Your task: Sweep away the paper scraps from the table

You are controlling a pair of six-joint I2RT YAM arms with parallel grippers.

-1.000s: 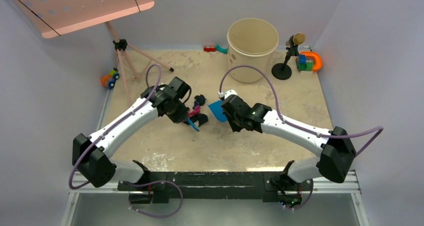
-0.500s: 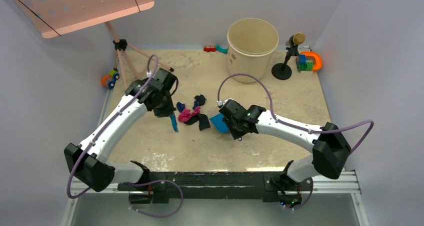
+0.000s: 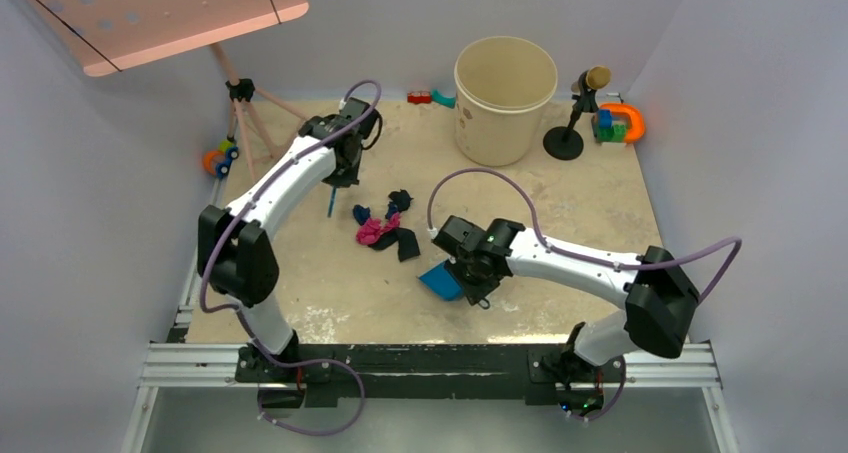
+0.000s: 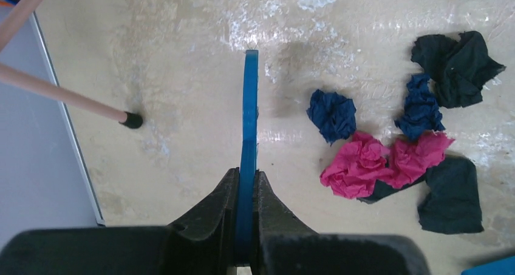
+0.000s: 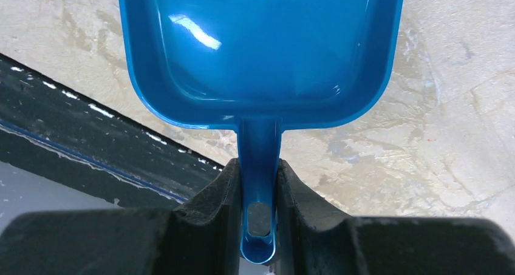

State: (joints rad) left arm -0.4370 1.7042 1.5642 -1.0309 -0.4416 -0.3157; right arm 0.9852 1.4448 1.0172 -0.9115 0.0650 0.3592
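- Paper scraps, black, dark blue and pink, lie heaped near the middle of the table
- Left gripper, at the heap's 10 o'clock, pinches a thin blue blade seen edge-on, probably the brush
- Right gripper, at the heap's 4 o'clock, clamps the handle of the dustpan

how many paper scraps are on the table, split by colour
black paper scraps: 2
dark blue paper scraps: 2
magenta-pink paper scraps: 2
total: 6
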